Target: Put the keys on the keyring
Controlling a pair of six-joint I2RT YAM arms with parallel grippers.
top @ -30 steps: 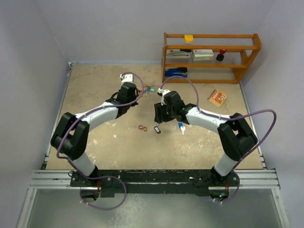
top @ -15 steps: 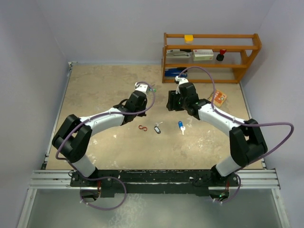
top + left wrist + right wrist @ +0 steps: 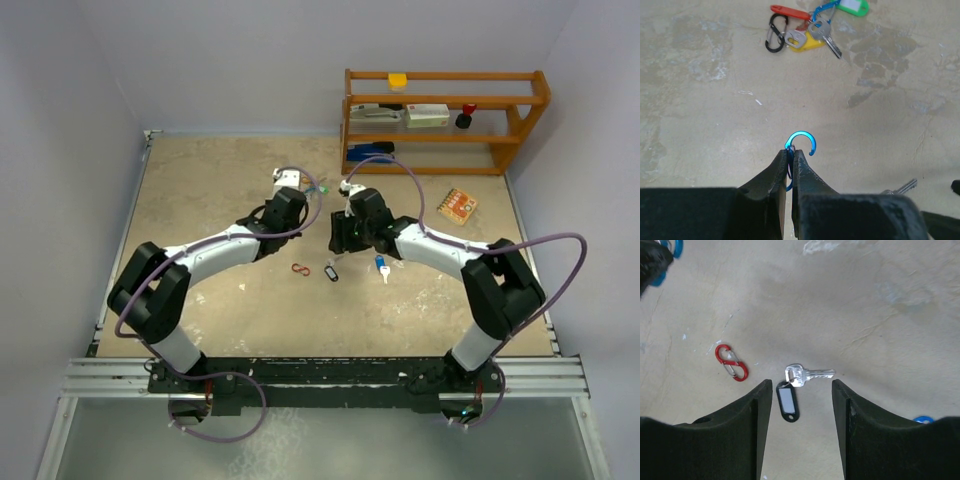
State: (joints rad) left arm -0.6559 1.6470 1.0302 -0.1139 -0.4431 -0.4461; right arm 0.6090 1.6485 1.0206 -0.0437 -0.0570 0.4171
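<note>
The left jaws are clamped on a blue clip. The right jaws stand half open above a black-tagged key lying on the counter, near a red clip.

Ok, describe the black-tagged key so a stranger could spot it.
From the wooden shelf at the table's far right, come toward the arms to the open right gripper. The black-tagged key lies on the table just nearer than it, between a red clip and a blue-tagged key. Only its tag is black.
</note>
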